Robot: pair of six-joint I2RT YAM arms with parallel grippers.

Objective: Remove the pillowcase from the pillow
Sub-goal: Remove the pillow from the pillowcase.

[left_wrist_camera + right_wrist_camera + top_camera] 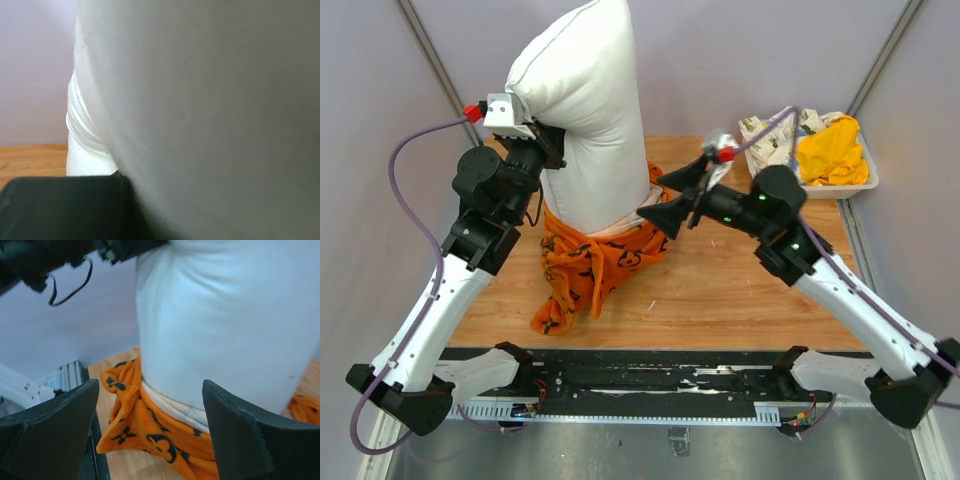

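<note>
Left gripper [548, 140] pinching pillow [585, 100] upright, right gripper [652, 197] spread empty by pillowcase [590, 265] bunched at its base; soft pinch may slip, toppling the pillow.

White arms [430, 320], black joints [490, 180], purple cables [392, 175] — black wedge-shaped jaws.

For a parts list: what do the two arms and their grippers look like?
The left arm and right arm have white links, black joints and black bases. A purple cable with a red connector leaves each wrist. The left gripper and right gripper are black; the right one's fingers are broad matte wedges. Small green lights dot the right arm.
</note>
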